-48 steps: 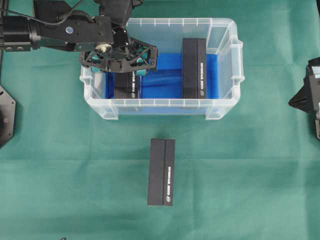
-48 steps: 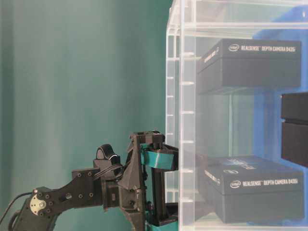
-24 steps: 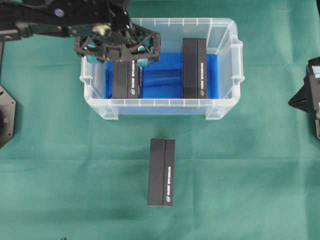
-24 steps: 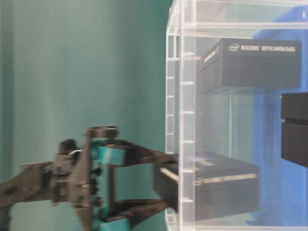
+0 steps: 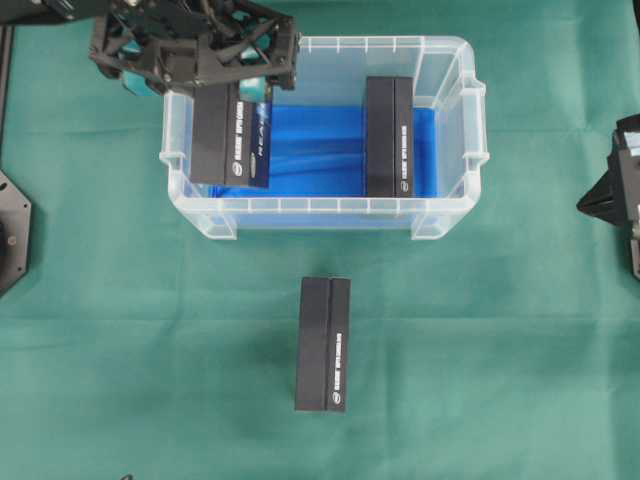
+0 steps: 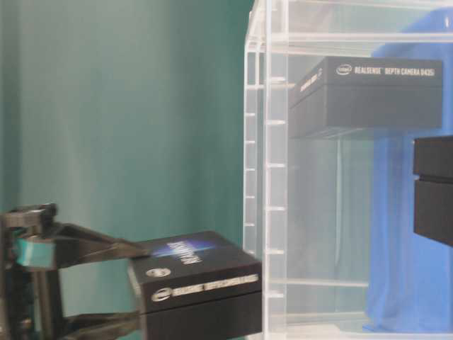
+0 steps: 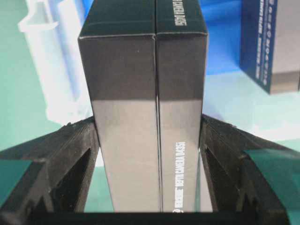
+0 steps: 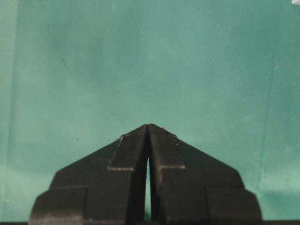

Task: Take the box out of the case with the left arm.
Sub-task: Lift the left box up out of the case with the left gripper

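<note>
My left gripper [image 5: 232, 92] is shut on a black box [image 5: 232, 135], which hangs lifted over the left end of the case [image 5: 320, 205]. In the left wrist view the box [image 7: 147, 117] fills the gap, with both black fingers [image 7: 70, 150] pressed on its sides. The table-level view shows the box [image 6: 195, 283] above the clear case's rim. A second black box [image 5: 390, 135] lies on the blue cloth inside the case. My right gripper [image 8: 148, 126] is shut and empty over green cloth, at the right edge [image 5: 590, 205] in the overhead view.
Another black box [image 5: 323, 343] lies on the green cloth in front of the case. The case's left wall [image 7: 56, 70] passes just left of the held box. The second box [image 7: 276, 42] shows at the right of the left wrist view.
The left gripper has risen from the case's bottom with the box; the box now stands clear of the blue cloth. The right arm has not moved.
</note>
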Controlling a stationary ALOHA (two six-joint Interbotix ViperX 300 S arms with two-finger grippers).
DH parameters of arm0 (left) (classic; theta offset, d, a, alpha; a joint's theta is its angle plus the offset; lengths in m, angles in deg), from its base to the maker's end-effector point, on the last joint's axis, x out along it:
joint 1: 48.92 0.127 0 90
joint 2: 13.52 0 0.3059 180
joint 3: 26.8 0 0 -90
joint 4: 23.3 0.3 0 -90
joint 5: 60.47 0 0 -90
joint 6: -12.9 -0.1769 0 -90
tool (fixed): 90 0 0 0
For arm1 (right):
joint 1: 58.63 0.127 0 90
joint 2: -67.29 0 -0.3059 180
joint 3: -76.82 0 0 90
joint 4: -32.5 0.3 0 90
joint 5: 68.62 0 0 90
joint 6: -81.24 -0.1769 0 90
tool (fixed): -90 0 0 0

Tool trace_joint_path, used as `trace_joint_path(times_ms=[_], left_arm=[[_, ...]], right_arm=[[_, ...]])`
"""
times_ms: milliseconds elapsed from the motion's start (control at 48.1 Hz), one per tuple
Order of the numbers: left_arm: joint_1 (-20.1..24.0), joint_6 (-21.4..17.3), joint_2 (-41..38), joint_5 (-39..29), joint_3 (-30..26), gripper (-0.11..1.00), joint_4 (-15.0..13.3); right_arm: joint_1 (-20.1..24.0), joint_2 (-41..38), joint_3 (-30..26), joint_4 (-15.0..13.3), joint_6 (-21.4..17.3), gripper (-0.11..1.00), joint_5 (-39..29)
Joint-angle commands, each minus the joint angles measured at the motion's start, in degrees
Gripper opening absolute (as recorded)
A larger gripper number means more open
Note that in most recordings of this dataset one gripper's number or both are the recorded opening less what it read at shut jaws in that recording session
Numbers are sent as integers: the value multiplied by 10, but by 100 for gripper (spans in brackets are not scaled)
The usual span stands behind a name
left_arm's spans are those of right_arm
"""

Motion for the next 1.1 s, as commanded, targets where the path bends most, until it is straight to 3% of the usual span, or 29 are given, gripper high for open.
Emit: trace_joint_path(times_ms=[0, 145, 457, 1080], left_arm=[[-2, 0, 18, -18, -39, 61, 2], [-4, 0, 17, -32, -66, 61, 3], [-6, -1, 18, -35, -67, 61, 2], [-6, 0, 19, -35, -64, 61, 2]], right_arm=[[-1, -4, -14, 2, -2, 0, 2], [-1, -4, -14, 1, -5, 0, 3], [-1, -4, -14, 1, -33, 0, 3], [-1, -4, -21, 2, -33, 0, 2]])
